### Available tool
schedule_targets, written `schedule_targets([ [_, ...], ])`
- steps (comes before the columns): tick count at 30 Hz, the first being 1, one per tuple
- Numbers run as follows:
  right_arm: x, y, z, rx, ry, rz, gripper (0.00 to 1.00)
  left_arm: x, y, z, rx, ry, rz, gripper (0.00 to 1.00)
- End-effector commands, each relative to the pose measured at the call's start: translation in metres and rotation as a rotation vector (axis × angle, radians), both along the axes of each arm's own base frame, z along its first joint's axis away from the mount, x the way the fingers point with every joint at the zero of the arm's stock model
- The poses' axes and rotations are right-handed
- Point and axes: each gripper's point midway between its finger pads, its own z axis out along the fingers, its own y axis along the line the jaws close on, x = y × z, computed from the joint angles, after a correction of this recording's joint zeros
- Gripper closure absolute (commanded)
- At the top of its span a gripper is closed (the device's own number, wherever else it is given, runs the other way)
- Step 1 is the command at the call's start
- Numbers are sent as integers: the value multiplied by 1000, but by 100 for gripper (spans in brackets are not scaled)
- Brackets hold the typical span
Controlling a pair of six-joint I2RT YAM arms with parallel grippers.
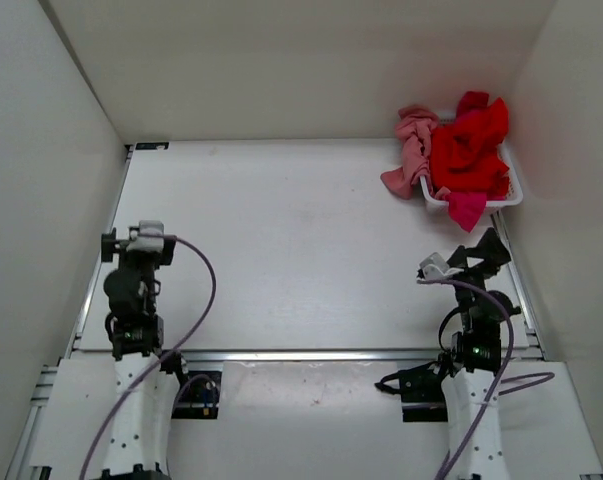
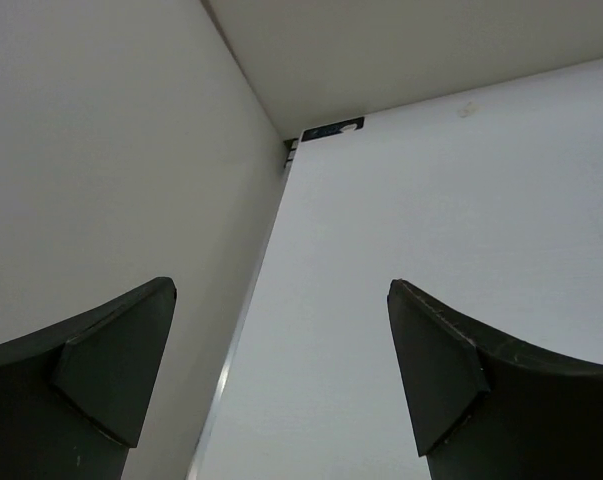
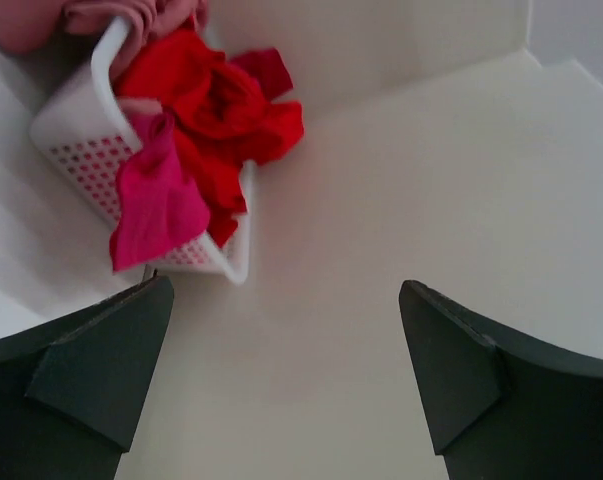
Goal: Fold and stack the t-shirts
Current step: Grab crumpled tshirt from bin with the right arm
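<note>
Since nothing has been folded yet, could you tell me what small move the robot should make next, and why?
Probably extend the right gripper, open and empty, toward the magenta shirt hanging over the near rim of the basket: all three shirts sit crumpled there, nearest that arm.

Heaped basket (image 1: 515, 180) of t-shirts (image 1: 469, 150) blocks far-right corner.

The red t-shirt (image 3: 216, 100), the magenta t-shirt (image 3: 156, 205) and the salmon-pink t-shirt (image 1: 413, 150) are soft, matt cloth, crumpled into folds. The mesh basket (image 3: 76, 150) is white plastic — smooth along the rim, its wall pierced with small holes. The worktop (image 1: 301, 250) is pale, smooth and matt, edged by a silvery metal rail (image 1: 311, 354). The fingers (image 3: 461, 375) look like dark plastic — matt, without shine.
</note>
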Motion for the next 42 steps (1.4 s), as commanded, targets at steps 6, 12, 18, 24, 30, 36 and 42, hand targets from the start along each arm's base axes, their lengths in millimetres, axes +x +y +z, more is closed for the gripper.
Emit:
schedule_targets([
  [6,108,-31,179,154,-11,-344,8,78,-68,30,-199,384,-274,2],
  [12,199,-79,157,456,270,-495,14,130,-129,-3,-91,702,-376,2],
  [18,302,-106,117,708,448,-628,3,204,-168,-17,-275,848,-427,2],
  [24,313,-102,19,1071,533,-693,1,217,-214,-42,-303,954,-504,3],
  [30,333,-117,11,1261,466,-733,6,212,-227,-62,-233,984,-470,2],
  [36,342,-132,-37,1359,501,-772,22,206,-237,-60,-261,1001,-512,1],
  [42,371,-121,-53,1376,479,-700,37,198,-242,-66,-209,1018,-496,1],
])
